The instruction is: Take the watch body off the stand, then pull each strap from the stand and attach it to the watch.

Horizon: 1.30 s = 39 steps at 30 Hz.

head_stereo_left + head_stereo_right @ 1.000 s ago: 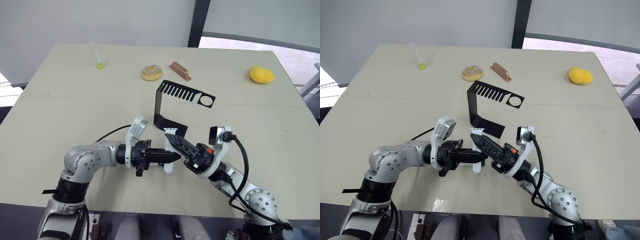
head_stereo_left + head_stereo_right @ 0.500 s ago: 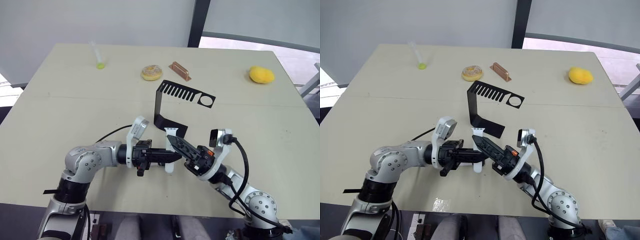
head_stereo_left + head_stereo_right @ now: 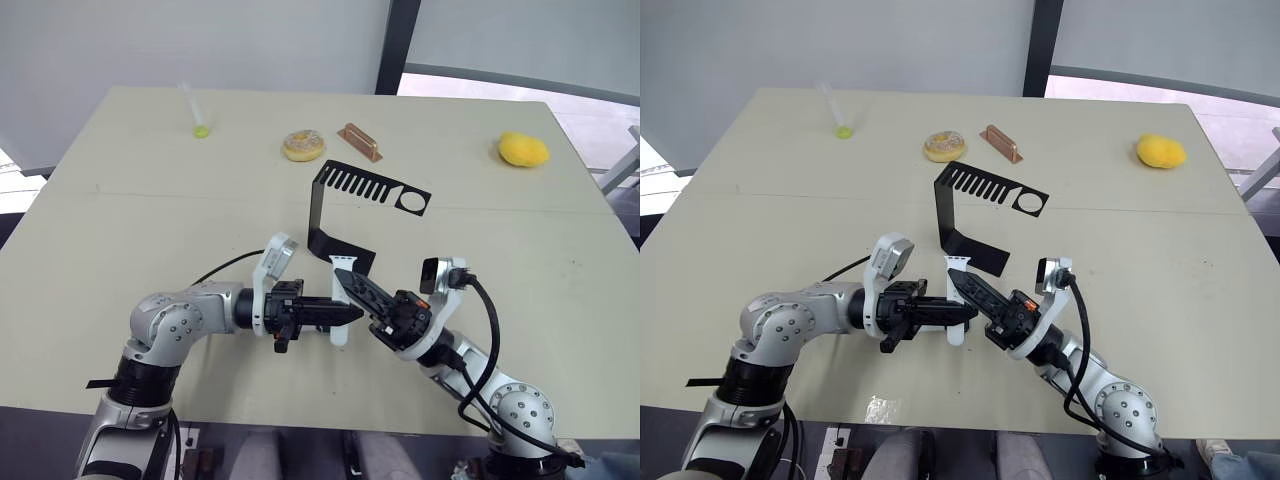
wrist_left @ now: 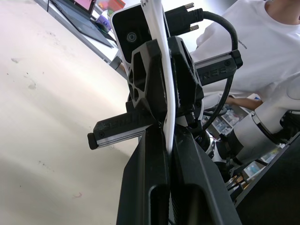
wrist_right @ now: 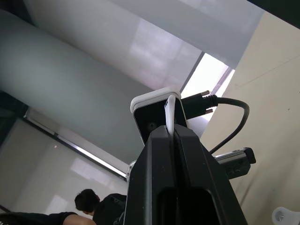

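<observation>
A slim white strap [image 3: 339, 300] stands upright over the table's front middle, where my two grippers meet. My left gripper [image 3: 351, 312] reaches in from the left and is shut on the strap's lower half; in the left wrist view the strap [image 4: 159, 47] runs up from between its fingers. My right gripper [image 3: 341, 275] comes in from the right and is shut on the strap near its upper end, seen as a thin white strip [image 5: 169, 110]. Just behind them stands the black stand [image 3: 340, 215], its slotted top plate bare. The watch body is hidden.
Along the table's far side lie a clear tube with a yellow-green end [image 3: 194, 110], a doughnut [image 3: 303, 146], a copper-coloured block [image 3: 359, 141] and a yellow lump [image 3: 523, 150]. A person in a white shirt [image 4: 262, 42] is off to the right, near the table's front.
The right arm has shifted slightly and its gripper has closed on the strap, while the left gripper stays closed on it at the same spot. Nothing else has moved.
</observation>
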Tool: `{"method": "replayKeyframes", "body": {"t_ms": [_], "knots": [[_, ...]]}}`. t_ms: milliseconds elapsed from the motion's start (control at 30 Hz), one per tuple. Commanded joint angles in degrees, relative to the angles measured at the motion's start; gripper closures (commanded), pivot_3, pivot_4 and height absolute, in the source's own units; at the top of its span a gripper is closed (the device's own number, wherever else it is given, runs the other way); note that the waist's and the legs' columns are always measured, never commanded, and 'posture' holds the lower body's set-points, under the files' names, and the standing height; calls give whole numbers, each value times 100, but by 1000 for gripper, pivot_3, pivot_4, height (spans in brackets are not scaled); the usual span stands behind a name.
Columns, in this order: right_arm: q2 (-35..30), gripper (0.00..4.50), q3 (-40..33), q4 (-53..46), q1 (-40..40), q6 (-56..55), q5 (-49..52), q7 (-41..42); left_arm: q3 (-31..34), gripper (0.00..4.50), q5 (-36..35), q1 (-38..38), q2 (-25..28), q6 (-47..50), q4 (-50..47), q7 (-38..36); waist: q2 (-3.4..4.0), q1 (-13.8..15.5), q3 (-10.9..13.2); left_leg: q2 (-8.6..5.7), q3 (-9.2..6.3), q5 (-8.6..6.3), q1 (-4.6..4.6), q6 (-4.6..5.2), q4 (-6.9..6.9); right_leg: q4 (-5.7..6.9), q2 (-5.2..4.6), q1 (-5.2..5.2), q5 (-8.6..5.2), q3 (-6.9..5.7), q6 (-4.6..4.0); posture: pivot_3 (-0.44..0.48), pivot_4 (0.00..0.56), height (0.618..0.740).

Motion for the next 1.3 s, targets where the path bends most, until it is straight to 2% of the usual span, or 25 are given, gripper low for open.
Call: {"method": "replayKeyframes", "body": {"t_ms": [33,100,200,333,433,533,600,700,800,900,1100,1300], "knots": [[13,4468,-43,-238,-30,1,211,206,22,4500,-35,55,46,-12,-212,-39,0,0,0,0,0,0,0,0,0,0,0,0,0,0,0,0,150,740],[4,4468,-62,-296,-89,-18,209,193,119,4500,83,134,4,-405,-305,-153,0,-2,0,0,0,0,0,0,0,0,0,0,0,0,0,0,150,740],[-31,4500,-102,-400,-215,-73,141,174,51,3529,416,230,114,-918,-510,-344,0,-6,0,0,1,0,0,0,-1,-2,0,0,0,0,0,0,150,740],[-561,4500,-244,-787,-443,-326,-911,435,328,1530,1403,519,838,-2316,-524,-913,1,-12,0,0,1,1,1,-1,-7,-7,0,0,0,1,0,0,150,740],[-1142,4500,-482,-1028,-310,-500,-1505,805,697,22,2131,766,1369,-3543,-4,-1271,1,10,0,0,0,1,1,-3,-16,-15,-1,-2,0,0,-2,0,150,740],[-1730,4500,-681,-1191,-18,-925,-2430,1292,948,22,2906,1117,1912,-4928,634,-1702,1,23,0,-1,3,1,1,-2,-37,-35,-9,-2,-1,0,-3,0,150,740],[-2032,4500,-872,-1156,325,-1347,-3059,1644,1259,22,3098,1326,2139,-5470,1053,-1798,1,41,0,-5,6,4,2,4,-67,-57,-17,-1,0,-1,-3,0,150,740],[-2487,4500,-1284,-896,1208,-2399,-4270,2434,1942,22,3164,1834,2492,-5855,1486,-1821,1,93,0,-3,6,3,0,7,-93,-74,-17,-8,0,-4,-3,0,150,740],[-2529,4500,-1882,-539,1942,-2860,-4528,2751,2331,22,3040,2356,2591,-5796,1219,-1728,1,118,0,-1,8,-1,1,12,-103,-83,-15,-8,-1,-5,-3,0,150,740],[-2491,4500,-2333,-337,2313,-3099,-4589,2907,2481,22,2937,2673,2542,-5580,809,-1551,-1,137,-1,-4,15,-5,2,19,-98,-88,-23,1,-1,-5,-3,0,150,740],[-2397,4500,-2547,-99,2390,-3352,-4739,2977,2232,22,2835,2796,2301,-5100,106,-1230,-3,125,0,-5,15,11,28,12,-91,-57,-26,18,3,-4,-6,0,150,740],[-2371,4500,-2525,-253,2182,-3381,-4747,2924,1222,22,3000,1972,2227,-4304,-541,-961,-2,129,-1,-5,17,24,28,8,-90,-43,-19,12,8,-1,-12,0,150,740]]}}
